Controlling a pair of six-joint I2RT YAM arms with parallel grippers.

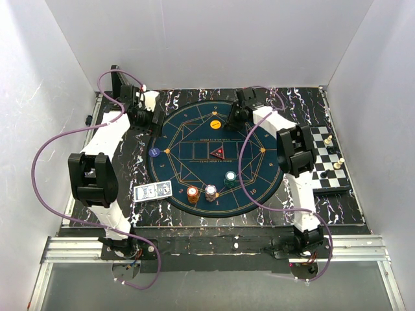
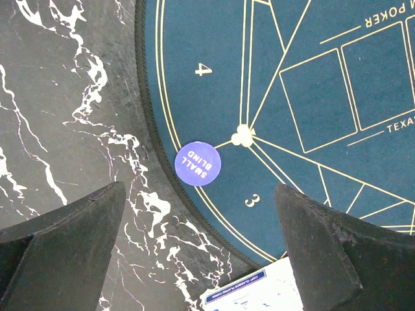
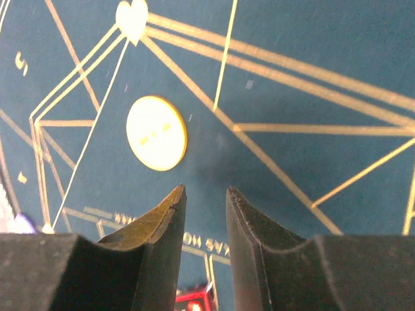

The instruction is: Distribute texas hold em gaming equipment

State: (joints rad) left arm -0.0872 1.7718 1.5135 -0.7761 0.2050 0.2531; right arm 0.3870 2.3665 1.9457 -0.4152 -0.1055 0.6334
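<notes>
- Right wrist: right gripper [image 3: 206,194] narrowly parted, empty, near yellow disc [image 3: 156,133].
- Left gripper [image 2: 201,194] spread wide, empty, over small-blind button [image 2: 198,163].
- Both judged thin, light, rigid; pinch opposite edges.

The round blue disc [image 2: 198,163] at the edge of the dark teal mat [image 2: 214,39] reads "SMALL BLIND" in white. Printed in gold on the mat are the numerals "4" and "3", a club sign where lines meet, and the cut-off words "POKER" and "TEXA". The right wrist view shows a gold heart sign on the mat. The print on the white card box [image 2: 259,291] and the marks on the yellow disc [image 3: 156,133] are too small to read.
</notes>
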